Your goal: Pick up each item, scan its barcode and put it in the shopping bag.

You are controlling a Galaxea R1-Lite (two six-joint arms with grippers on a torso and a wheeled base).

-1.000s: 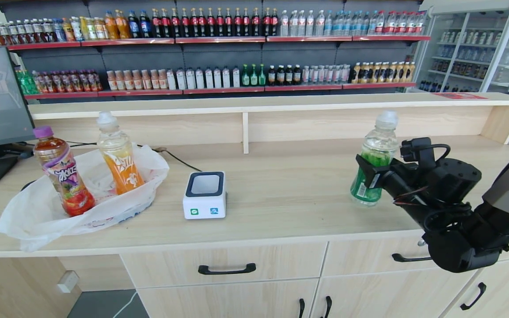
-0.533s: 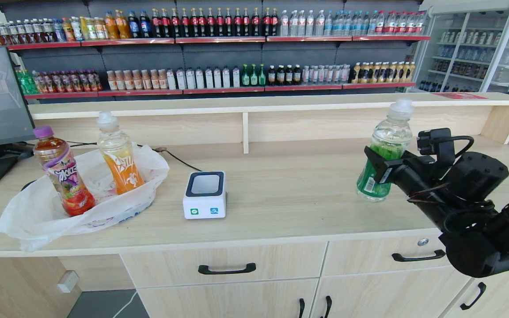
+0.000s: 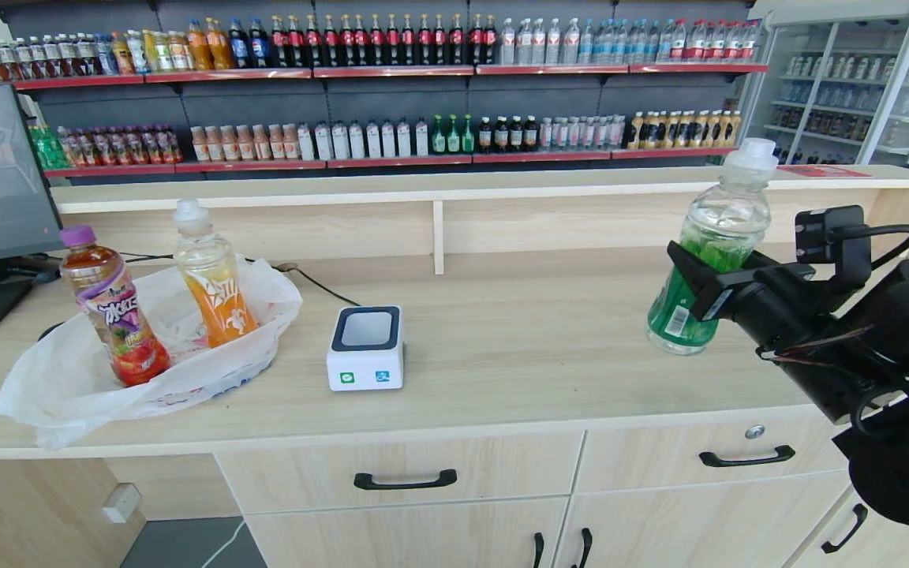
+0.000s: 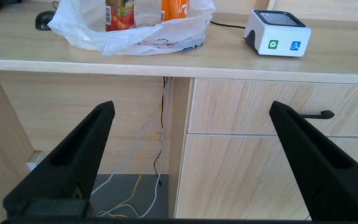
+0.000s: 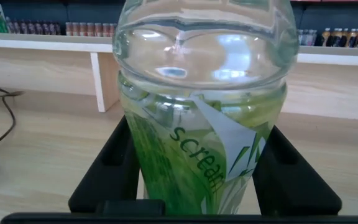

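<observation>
Light wooden counter (image 3: 502,339) is spread across the middle of the frame, backed by shelves of drinks (image 3: 391,71). At the right, a green-labelled bottle (image 3: 719,221) is held tilted over it, pinched between the fingers of the right gripper (image 3: 699,276). A white scanner (image 3: 365,348) is set at the centre, well apart from it. At the left, a white shopping bag (image 3: 68,379) lies open, with a purple-capped bottle (image 3: 111,304) and an orange bottle (image 3: 210,276) stood inside. The left gripper (image 4: 191,155) is spread wide before the drawers (image 4: 260,106) below.
</observation>
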